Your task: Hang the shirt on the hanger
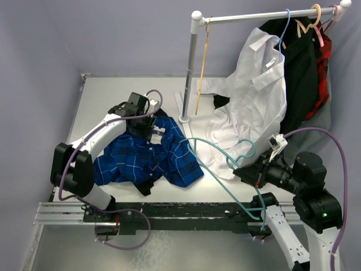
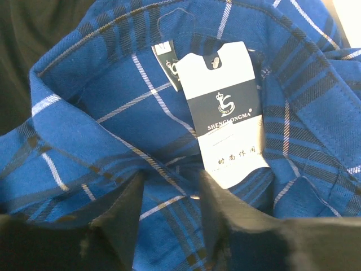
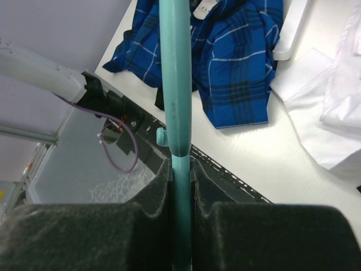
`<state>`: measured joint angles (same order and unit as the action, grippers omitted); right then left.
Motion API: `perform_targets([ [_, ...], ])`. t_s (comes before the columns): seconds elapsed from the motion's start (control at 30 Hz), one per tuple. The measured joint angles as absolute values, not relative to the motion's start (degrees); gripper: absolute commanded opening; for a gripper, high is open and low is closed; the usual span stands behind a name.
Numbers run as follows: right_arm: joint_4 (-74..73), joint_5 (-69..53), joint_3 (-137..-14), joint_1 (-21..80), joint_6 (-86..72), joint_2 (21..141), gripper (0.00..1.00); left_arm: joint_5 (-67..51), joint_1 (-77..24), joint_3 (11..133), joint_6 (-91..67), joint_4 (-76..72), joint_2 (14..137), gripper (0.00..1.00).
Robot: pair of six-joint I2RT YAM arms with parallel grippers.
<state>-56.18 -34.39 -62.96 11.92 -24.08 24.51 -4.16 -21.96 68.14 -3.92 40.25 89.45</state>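
- Blue plaid cotton fills the left wrist view. The bright blue plaid button-up shirt (image 1: 144, 161) lies crumpled on the near-left part of the table, its collar open upward and a white card tag (image 2: 225, 113) inside the neck.
- The left gripper (image 2: 172, 189) is down at that collar. Its black fingers stand partway apart with a fold of collar cloth in the gap; I cannot tell whether they actually pinch it.
- The right gripper (image 3: 181, 169) is clamped tight on a bar of the thin teal plastic hanger (image 3: 176, 84). It holds the hanger above the near-right of the table, beside the shirt and not yet inside it.
- The left pinch may take only one layer, or only the tag, in which case the collar would probably slip free on the lift.
- The hanger is held on one slim bar, so it could pivot between the pads when pushed against cloth and miss the neck opening.
- Its curved hook sits near the trailing plain white shirt (image 1: 254, 96) and might snag it.
- The smooth white tabletop (image 1: 113, 96) looks slick, so the shirt is likely to slide rather than stay put.
- Pale lavender walls (image 1: 84, 34) close in the table. At the back right a white tube rack (image 1: 194, 68) carries the white shirt and a black garment (image 1: 302, 73).
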Motion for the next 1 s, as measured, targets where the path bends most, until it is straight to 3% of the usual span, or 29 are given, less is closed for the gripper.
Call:
perform_targets([
  [0.13, -53.6, -37.4, -59.5, 11.9, -24.7, 24.9, 0.0, -2.9, -22.0, 68.2, -3.4, 40.3, 89.4, 0.04],
  [0.17, -53.1, -37.7, -59.0, 11.9, -24.7, 25.3, 0.0, -2.4, -22.0, 68.3, -2.9, 40.2, 89.3, 0.0],
  [0.8, -36.1, -37.7, -50.3, 12.0, -23.3, 33.5, 0.0, 1.5, -21.9, 69.9, 2.8, 44.1, 75.8, 0.0],
  [1.0, -30.6, -37.6, -49.2, 16.9, -24.1, 37.8, 0.0, 0.8, -21.9, 69.9, 2.8, 46.0, 75.7, 0.0],
])
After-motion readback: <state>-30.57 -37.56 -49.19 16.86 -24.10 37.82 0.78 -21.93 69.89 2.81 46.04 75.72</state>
